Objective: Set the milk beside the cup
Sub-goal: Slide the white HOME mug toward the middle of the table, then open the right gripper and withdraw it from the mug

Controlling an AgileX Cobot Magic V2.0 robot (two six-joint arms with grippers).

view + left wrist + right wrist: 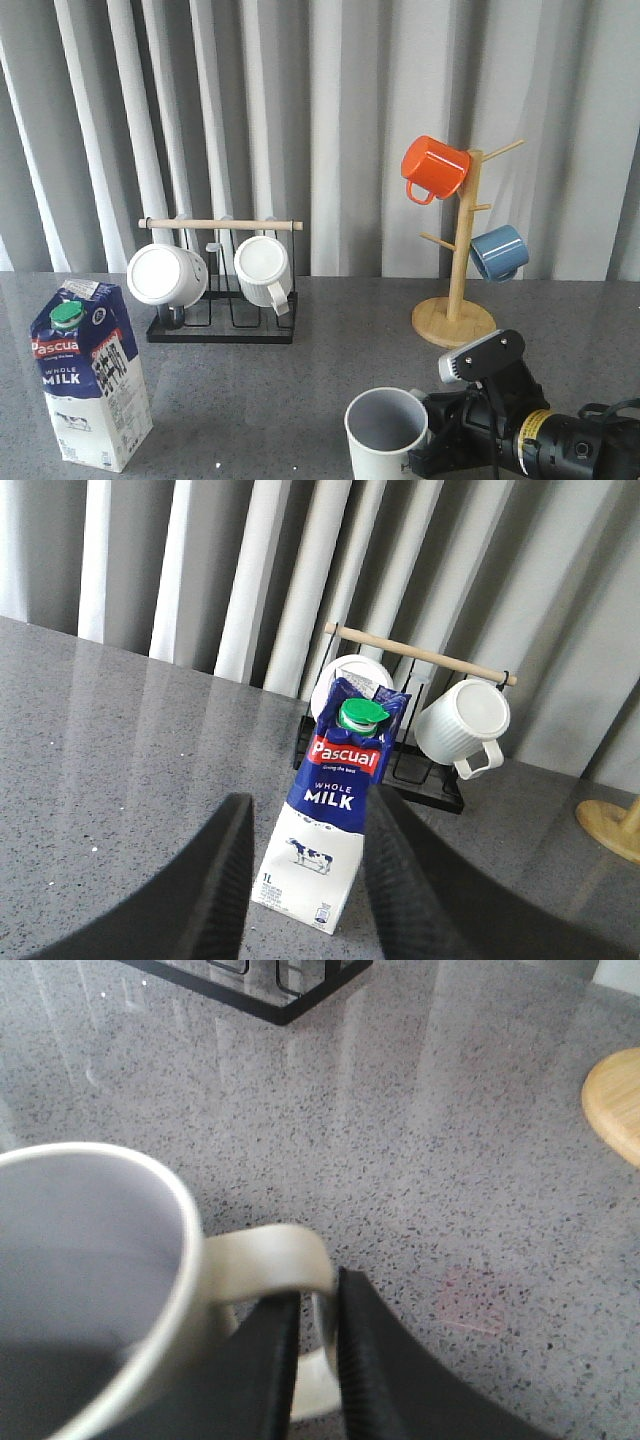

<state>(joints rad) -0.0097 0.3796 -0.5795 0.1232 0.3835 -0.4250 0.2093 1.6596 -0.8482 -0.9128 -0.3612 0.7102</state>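
The milk (90, 375) stands upright at the front left of the grey table, with its green cap and "Pascual WHOLE MILK" face showing. In the left wrist view the milk (330, 810) stands ahead of my open, empty left gripper (305, 875), framed between the two fingers without touching them. The left gripper is out of the front view. The cup (387, 430) is at the front centre, with its grey inside showing. My right gripper (432, 448) is opening around its cream handle (270, 1260), one finger through the loop. The cup's rim (185, 1260) fills the lower left of the right wrist view, and its lettering is hidden.
A black wire rack (222, 330) with a wooden bar holds two white mugs behind the milk. A wooden mug tree (455, 320) at the back right carries an orange mug (433, 168) and a blue mug (498, 252). Grey curtains hang behind.
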